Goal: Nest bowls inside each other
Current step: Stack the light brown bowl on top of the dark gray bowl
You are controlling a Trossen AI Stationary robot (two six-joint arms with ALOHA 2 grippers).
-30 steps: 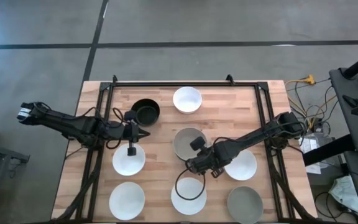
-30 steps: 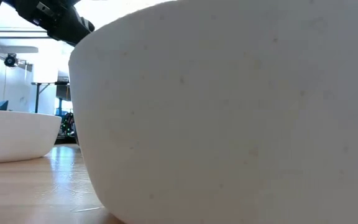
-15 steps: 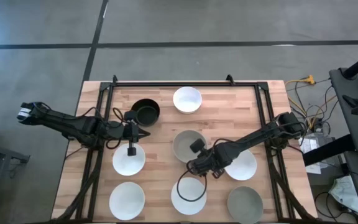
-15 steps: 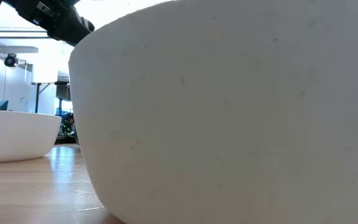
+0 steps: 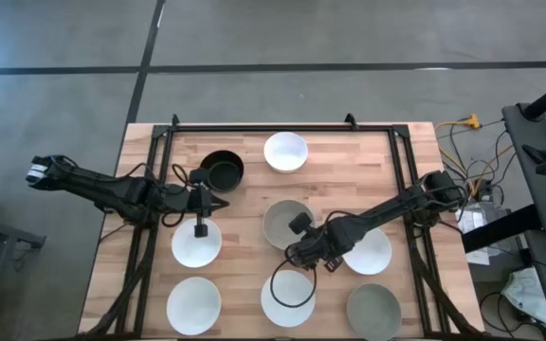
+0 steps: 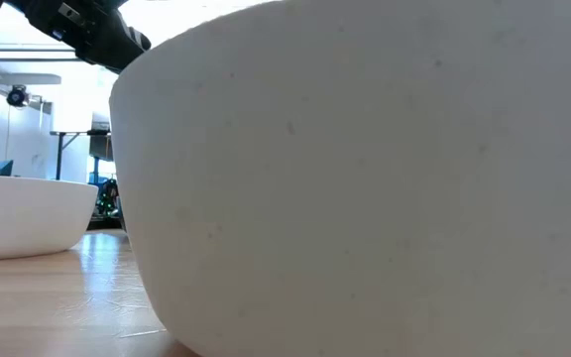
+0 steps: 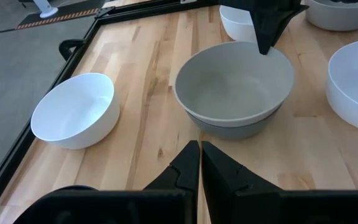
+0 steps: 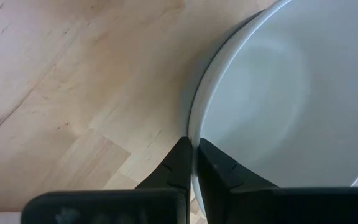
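1. Nested: grey stack (image 5: pixel 287 220) at table centre, two bowls at least; the black bowl (image 5: pixel 222 170) may hold another.
2. Loose: five white bowls, one grey bowl (image 5: pixel 373 312), scattered.
3. Right gripper (image 5: pixel 299 258): fingers pinched on a grey bowl (image 5: pixel 288 297) rim.
4. Left gripper (image 5: pixel 200 227): closed, empty.

White bowls (image 5: pixel 196 242), grey bowls (image 5: pixel 287 220), one black bowl (image 5: pixel 221 170), pale wooden table (image 5: pixel 245 204).

white bowl (image 6: pixel 365 178) blocking low view, perhaps hiding others
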